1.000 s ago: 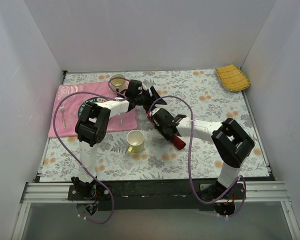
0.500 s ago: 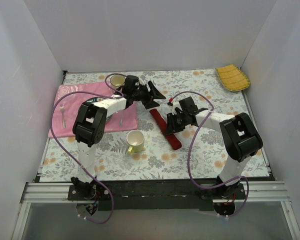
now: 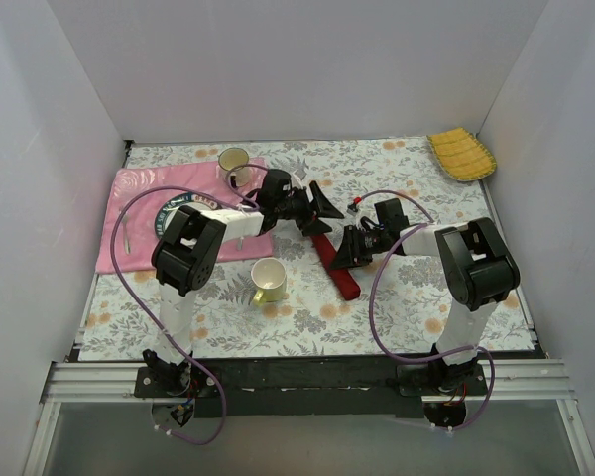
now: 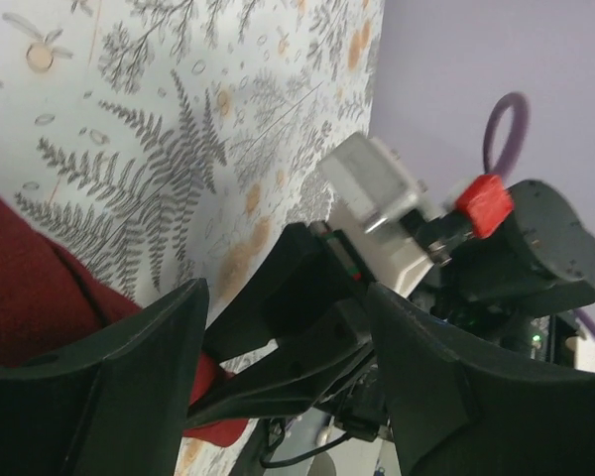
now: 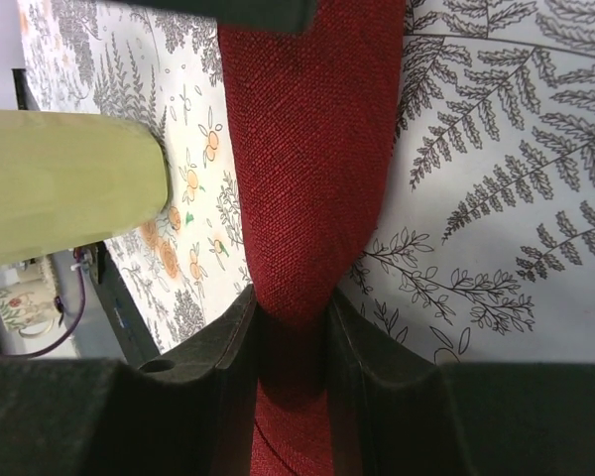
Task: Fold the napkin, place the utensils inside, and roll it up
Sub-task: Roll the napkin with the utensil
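The rolled napkin [image 3: 346, 282] lay slanted in the middle of the counter [image 3: 426, 302], far from every edge, with free room on its right and the cup [image 3: 268, 280] near on its left. The right claw [image 5: 290, 319] pinched the roll narrow between its fingers. The left claw [image 3: 319, 210] stood wide apart and empty at the far end. Since a second ago, the left claw had moved right toward the roll and the right claw had turned in place.

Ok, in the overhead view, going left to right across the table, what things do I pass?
Fork → pale yellow cup → rolled napkin → yellow ribbed cloth. I left out the pink cloth, plate and back cup, since they overlap.
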